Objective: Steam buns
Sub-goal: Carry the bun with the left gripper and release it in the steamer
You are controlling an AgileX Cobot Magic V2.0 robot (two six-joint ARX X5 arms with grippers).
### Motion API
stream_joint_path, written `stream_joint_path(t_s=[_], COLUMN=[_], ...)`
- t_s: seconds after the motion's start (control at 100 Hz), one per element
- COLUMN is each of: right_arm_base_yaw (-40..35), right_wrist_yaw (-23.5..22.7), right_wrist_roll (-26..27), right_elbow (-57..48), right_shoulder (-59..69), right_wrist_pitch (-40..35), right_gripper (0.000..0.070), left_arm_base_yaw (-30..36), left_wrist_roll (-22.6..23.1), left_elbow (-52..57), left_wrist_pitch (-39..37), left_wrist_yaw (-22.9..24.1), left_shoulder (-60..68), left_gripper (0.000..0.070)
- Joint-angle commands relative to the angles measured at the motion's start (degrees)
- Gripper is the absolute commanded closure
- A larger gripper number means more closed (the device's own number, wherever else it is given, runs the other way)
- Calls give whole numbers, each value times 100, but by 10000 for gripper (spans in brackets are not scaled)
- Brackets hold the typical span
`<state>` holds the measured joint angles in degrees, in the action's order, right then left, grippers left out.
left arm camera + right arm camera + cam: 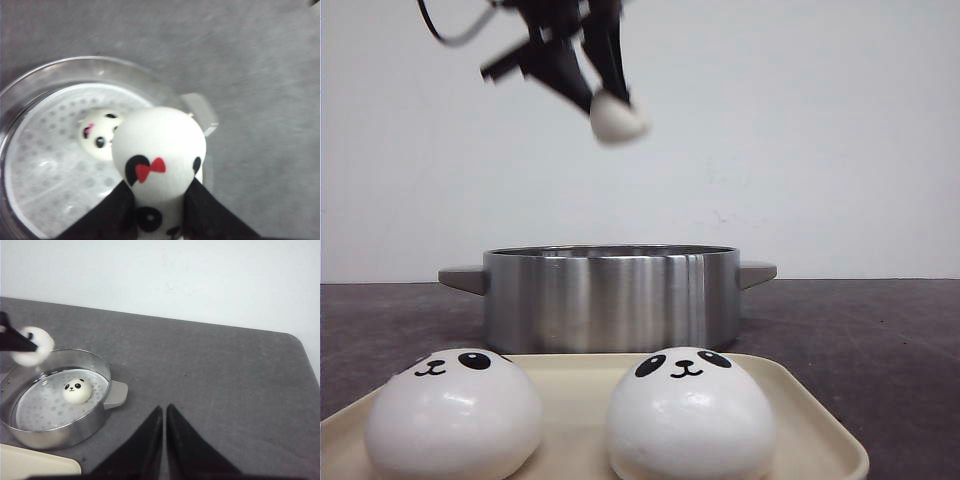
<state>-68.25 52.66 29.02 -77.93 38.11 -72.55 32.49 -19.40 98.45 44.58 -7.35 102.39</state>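
Note:
My left gripper is shut on a white panda bun and holds it high above the steel steamer pot. In the left wrist view the held bun shows a red bow, and its black fingers clamp it on both sides. A second bun lies on the perforated plate inside the pot; it also shows in the right wrist view. Two more buns sit on the cream tray at the front. My right gripper is shut and empty over the table right of the pot.
The pot has grey side handles and stands mid-table behind the tray. A dark grey tabletop stretches right of the pot to a rounded far corner. A white wall stands behind.

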Motion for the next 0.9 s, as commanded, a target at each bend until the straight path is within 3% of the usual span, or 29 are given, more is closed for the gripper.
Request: stream_joint_path(t_s=[0.0,0.11,0.32,0.89], right_arm_base_yaw=[-74,-72,-74,-72], right_wrist_yaw=[85,162,186,208], right_wrist_roll=[103,105,254,647], right_elbow=[-66,-39,-39,-39], right_shoulder=[37,37,37,37], right_wrist_pitch=[39,15,-173,-280], right_gripper=[694,694,694,694], left_arm_base_yaw=[-52,-181,-293,-516], left_wrist_roll=[90,92,227,227], left_elbow=[321,629,728,728], left_wrist_pitch=[105,315,398,304], left_wrist_yaw=[52,127,763,741], left_shoulder=[396,940,1543,2212], left_gripper=[689,689,689,688])
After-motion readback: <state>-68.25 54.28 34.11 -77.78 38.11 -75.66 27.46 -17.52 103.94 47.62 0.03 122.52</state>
